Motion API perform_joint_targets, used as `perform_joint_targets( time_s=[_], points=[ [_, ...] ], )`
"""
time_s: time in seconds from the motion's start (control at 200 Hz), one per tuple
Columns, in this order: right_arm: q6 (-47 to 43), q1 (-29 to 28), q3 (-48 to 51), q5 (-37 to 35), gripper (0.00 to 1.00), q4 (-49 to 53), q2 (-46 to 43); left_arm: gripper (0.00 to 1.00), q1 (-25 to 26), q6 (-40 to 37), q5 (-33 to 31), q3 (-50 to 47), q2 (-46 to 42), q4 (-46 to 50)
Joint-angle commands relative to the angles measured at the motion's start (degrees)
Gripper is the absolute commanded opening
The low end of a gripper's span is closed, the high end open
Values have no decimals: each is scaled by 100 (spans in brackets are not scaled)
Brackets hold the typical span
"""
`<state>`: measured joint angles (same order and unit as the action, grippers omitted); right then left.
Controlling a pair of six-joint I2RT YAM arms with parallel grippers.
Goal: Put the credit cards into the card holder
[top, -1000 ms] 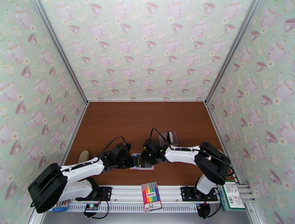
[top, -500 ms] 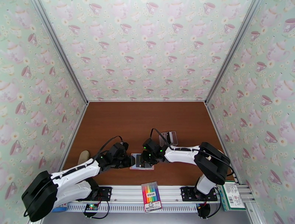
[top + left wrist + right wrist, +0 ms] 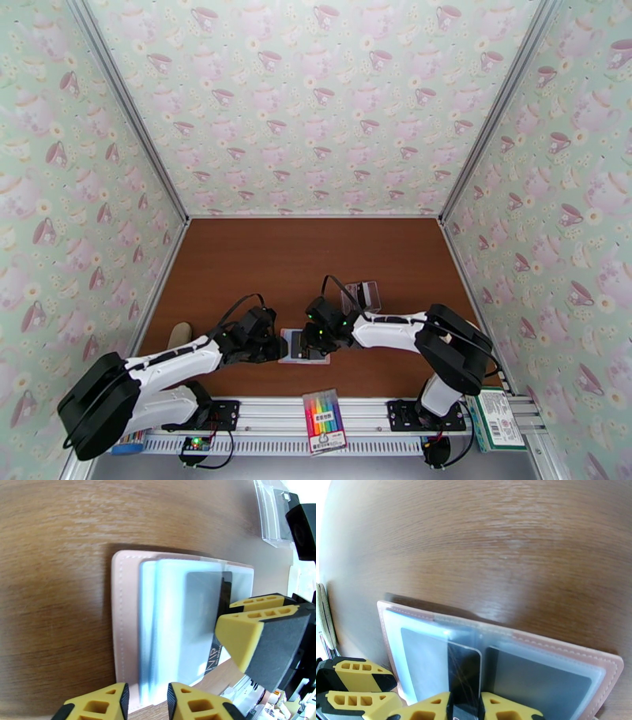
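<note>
Item: card holder [image 3: 304, 347], pink, lying open and flat near the front edge of the surface [image 3: 316, 253], between my two claws. Its long axis runs left to right and its clear sleeves [image 3: 434, 630] face up. One further card shows grey behind the film, on the right side. Item: credit card [image 3: 464, 669], dark, nipped at its near short end by the right claw [image 3: 464, 703]. Its long axis lies in line with the fingers and its leading edge points into the left sleeve, already partly under the film. I judge it light, stiff and slick, so it is best held by that short end and pushed straight, since any skew would jam a corner. The holder looks light and pliable and is likely to slide. The place to steady it is the stitched pink border [image 3: 126, 618]. Left claw [image 3: 148, 701]: gap narrow, at the holder's end edge; I cannot tell whether it pinches. Clear box [image 3: 361, 296]: just behind the right claw.
</note>
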<state>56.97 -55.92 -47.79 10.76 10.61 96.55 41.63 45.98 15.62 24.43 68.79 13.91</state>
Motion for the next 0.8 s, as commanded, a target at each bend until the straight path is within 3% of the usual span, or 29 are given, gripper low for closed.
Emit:
perform_joint_targets(
  time_s=[0.0, 0.791],
  points=[
    [104, -68, -42, 22, 25, 89, 182, 34, -19, -69, 29, 72, 54, -127],
    [374, -183, -129, -4, 25, -125, 254, 35, 109, 78, 38, -63, 290, -486]
  ],
)
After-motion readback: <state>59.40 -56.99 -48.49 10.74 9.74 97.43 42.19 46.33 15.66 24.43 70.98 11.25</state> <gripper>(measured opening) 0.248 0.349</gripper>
